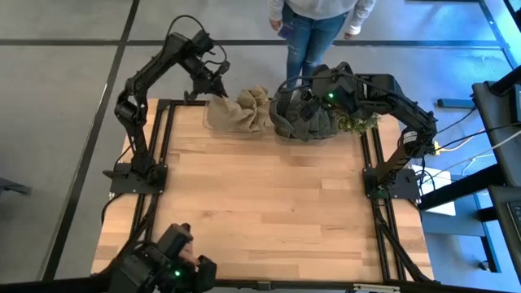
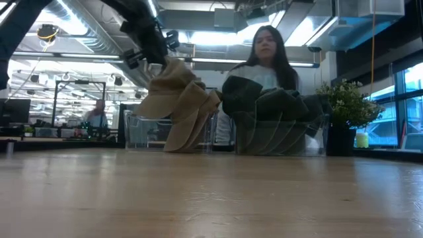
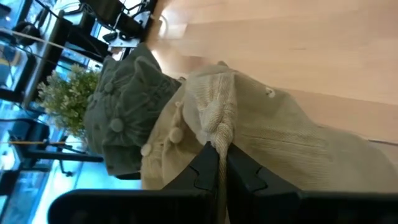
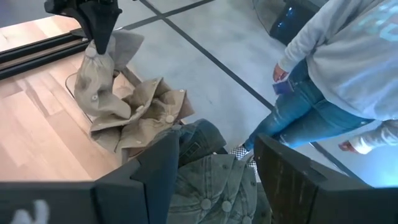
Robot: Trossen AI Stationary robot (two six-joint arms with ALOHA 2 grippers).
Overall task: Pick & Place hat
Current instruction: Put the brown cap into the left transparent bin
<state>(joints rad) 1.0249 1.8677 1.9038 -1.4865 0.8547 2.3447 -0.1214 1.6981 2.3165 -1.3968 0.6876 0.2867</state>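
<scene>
My left fingers [image 3: 219, 177] are pinched shut on a gathered fold of the tan hat [image 3: 261, 134]; in my left wrist view the cloth bunches softly, so it should be light and floppy, best held by this crown fold. From above, it hangs at the table's [image 1: 269, 203] far edge beside the green hats [image 1: 305, 118], my right gripper [image 1: 305, 104] open over them. At table level, the bins' [image 2: 135, 129] contents are easy to make out.

Grey floor [image 1: 57, 122] with dark seams; ceiling lights [image 2: 73, 16]; window [image 2: 406, 92] beside potted plant [image 2: 344, 106].
</scene>
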